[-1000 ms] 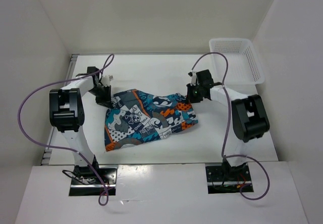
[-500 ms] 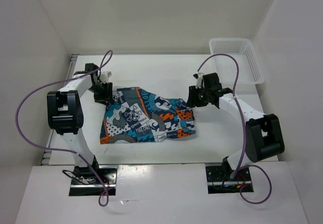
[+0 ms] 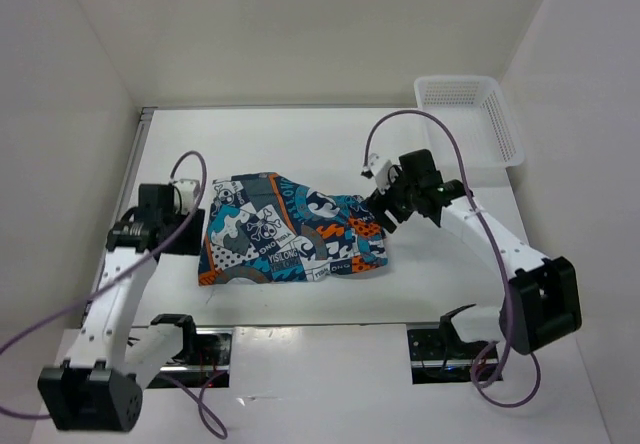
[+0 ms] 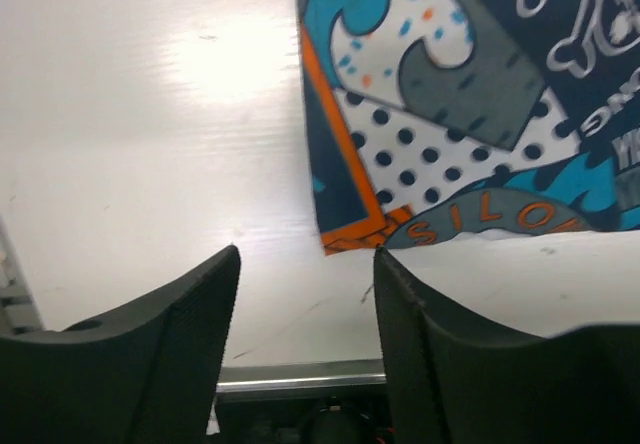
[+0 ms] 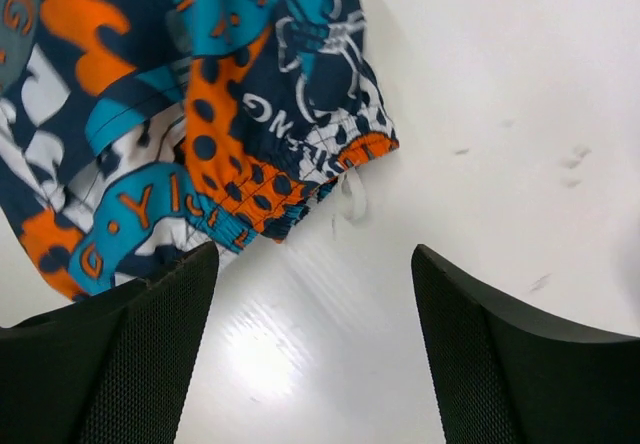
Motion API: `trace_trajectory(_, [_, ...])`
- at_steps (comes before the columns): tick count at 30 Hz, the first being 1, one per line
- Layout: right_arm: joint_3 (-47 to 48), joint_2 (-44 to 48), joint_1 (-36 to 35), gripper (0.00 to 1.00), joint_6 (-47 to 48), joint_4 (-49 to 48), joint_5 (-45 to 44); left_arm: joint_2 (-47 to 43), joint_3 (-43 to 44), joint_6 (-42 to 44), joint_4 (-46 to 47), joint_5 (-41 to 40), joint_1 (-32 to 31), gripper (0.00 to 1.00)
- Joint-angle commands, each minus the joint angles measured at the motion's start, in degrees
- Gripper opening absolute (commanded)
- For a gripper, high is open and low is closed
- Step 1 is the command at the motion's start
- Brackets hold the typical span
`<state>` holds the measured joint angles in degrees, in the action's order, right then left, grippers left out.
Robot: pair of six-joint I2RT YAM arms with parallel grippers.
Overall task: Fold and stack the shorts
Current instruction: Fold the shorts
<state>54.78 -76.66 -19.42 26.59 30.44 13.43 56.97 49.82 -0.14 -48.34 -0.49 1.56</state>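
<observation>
Teal-and-orange printed shorts [image 3: 290, 234], flat at the middle of the white table [image 3: 300, 144], between both arms; left gripper [image 4: 306, 254] just beside the left hem, fingers spread, empty; right gripper [image 5: 315, 252] near the right edge, fingers wide apart, empty.

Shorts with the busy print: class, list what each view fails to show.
Left wrist view: blue, teal and orange printed cloth shorts run off top and right edges.
Right wrist view: cut off by top and left edges.
Top view: layers underneath hidden by the upper cloth; fold count unclear.
</observation>
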Motion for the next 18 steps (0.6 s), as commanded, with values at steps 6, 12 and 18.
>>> trace_trajectory(6, [-6.43, 9.95, -15.10, 0.84, 21.66, 4.54, -6.75, -17.42, -13.60, 0.14, -0.35, -13.38, -9.81, 0.79])
trace_trajectory(12, [-9.78, 10.57, -18.20, 0.84, 27.18, 6.12, -10.52, -13.99, -19.40, 0.14, 4.90, -16.63, -18.08, 0.82])
trace_trajectory(18, [-15.32, 13.47, -23.55, 0.84, 29.75, 4.37, -12.64, -17.50, -30.13, 0.14, 14.05, -19.55, -24.84, 0.82])
